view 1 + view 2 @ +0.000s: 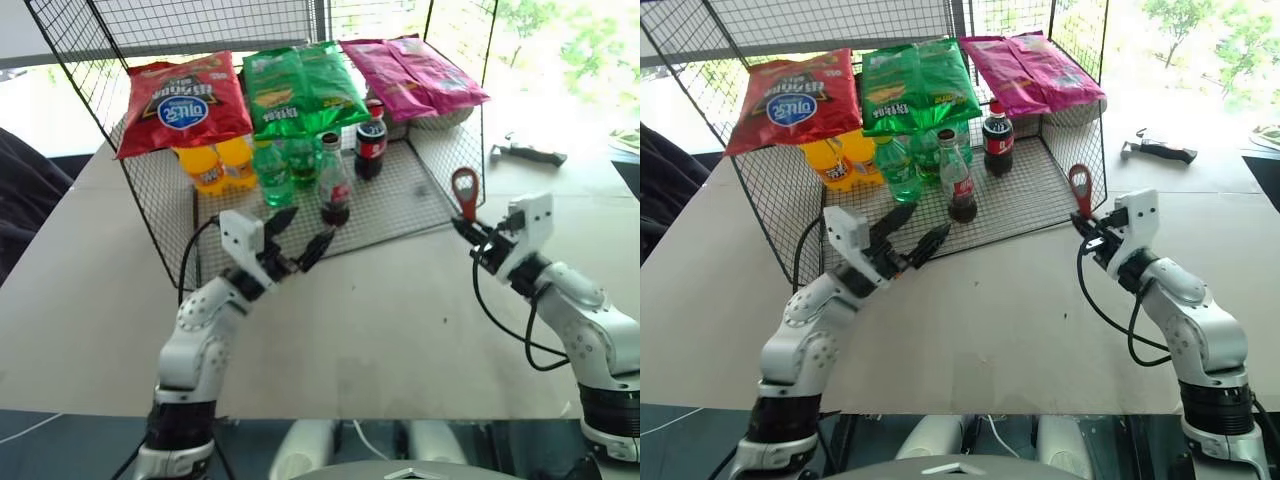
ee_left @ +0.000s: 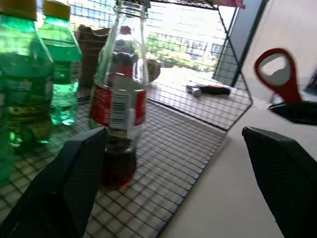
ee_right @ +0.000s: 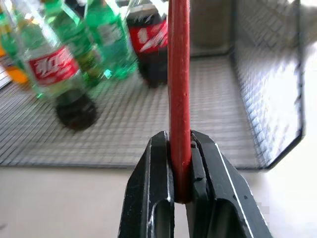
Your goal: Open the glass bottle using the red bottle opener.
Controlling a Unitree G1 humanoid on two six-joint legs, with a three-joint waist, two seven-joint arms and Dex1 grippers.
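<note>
Glass bottle point(image 1: 333, 185) stands capped before the spread left gripper point(image 1: 298, 237) — right gripper point(image 1: 470, 235) clamps the red bottle opener point(image 1: 464, 192).

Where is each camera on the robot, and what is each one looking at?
Left eye view and right eye view: on the head, looking forward and down at the wire rack; both arms show.
Left wrist view: on the left wrist, facing the glass bottle; the open left gripper shows.
Right wrist view: on the right wrist, facing the rack; the right gripper shows, shut on the red bottle opener.
Shared: both wrist views show the glass bottle and the opener.
</note>
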